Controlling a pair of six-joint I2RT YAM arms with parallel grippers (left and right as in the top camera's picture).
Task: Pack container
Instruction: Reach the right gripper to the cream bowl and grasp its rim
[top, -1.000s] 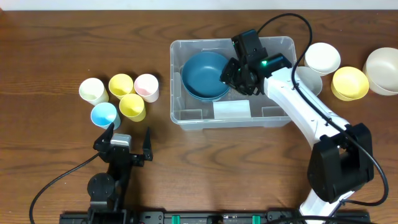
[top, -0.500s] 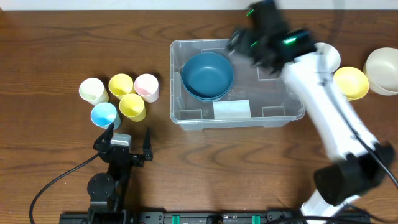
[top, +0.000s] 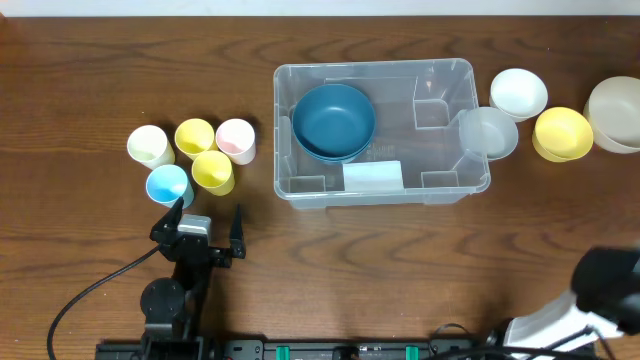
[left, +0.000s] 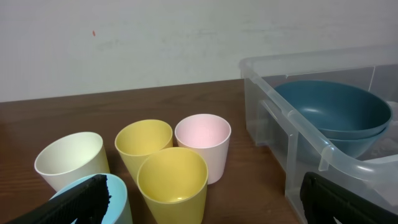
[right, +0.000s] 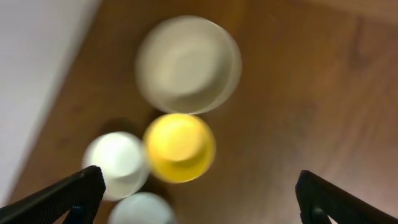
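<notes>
Container (top: 440, 145) holds blue bowls (top: 334, 120), seemingly two stacked; left fingers (left: 84, 198), right fingers (right: 78, 191) spread apart.

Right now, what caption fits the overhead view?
Clear container holds two nested blue bowls; five cups left of it, four bowls right, left pincer open by the cups.

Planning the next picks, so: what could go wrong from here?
1. The five cups stand bunched together; the open left gripper closing on one could tip its neighbours.
2. The translucent bowl sits right against the container wall; a grasp there may shove the container.
3. The blue bowls fill the container's left half, so space for the rest looks tight.
</notes>
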